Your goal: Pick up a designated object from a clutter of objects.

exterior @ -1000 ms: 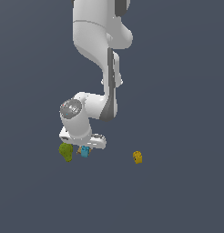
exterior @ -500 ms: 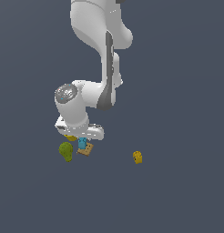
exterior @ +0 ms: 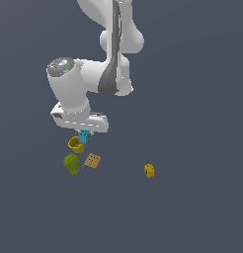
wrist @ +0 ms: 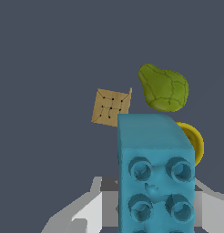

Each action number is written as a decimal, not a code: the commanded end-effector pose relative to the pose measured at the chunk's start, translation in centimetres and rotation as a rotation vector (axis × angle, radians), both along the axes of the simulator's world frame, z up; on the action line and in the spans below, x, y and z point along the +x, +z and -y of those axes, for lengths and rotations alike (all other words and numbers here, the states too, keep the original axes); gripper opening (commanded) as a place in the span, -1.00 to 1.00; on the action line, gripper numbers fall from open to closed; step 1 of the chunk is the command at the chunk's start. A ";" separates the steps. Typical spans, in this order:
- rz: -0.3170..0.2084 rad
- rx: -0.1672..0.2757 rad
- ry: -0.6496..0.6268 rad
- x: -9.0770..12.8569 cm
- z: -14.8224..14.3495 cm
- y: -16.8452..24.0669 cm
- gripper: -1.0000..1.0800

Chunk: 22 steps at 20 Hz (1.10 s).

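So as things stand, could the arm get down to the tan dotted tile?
Probably not yet: the gripper is shut on the teal brick, so it is occupied, though the tan tile lies uncovered.

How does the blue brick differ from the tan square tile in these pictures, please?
The blue brick is a thick oblong block with round studs; the tan tile is flat and square with small dark dots. The brick sits between the gripper fingers, raised off the floor, while the tile lies free on the floor beside the pear. Both are small and straight-edged.
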State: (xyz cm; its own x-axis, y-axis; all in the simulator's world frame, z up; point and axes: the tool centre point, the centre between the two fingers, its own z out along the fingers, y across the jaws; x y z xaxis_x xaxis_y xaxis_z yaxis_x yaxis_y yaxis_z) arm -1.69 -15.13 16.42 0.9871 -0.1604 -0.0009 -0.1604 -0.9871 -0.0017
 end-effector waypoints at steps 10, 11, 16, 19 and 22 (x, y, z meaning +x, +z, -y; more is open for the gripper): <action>0.001 0.000 0.000 -5.6 2.0 9.8 -1.00; 0.001 0.000 0.000 -6.1 2.2 10.7 -1.00; 0.001 0.000 -0.001 -8.5 3.2 15.0 -1.00; 0.001 0.000 -0.001 -9.6 3.6 17.2 -1.00; 0.001 -0.001 -0.001 -10.6 4.1 19.0 -1.00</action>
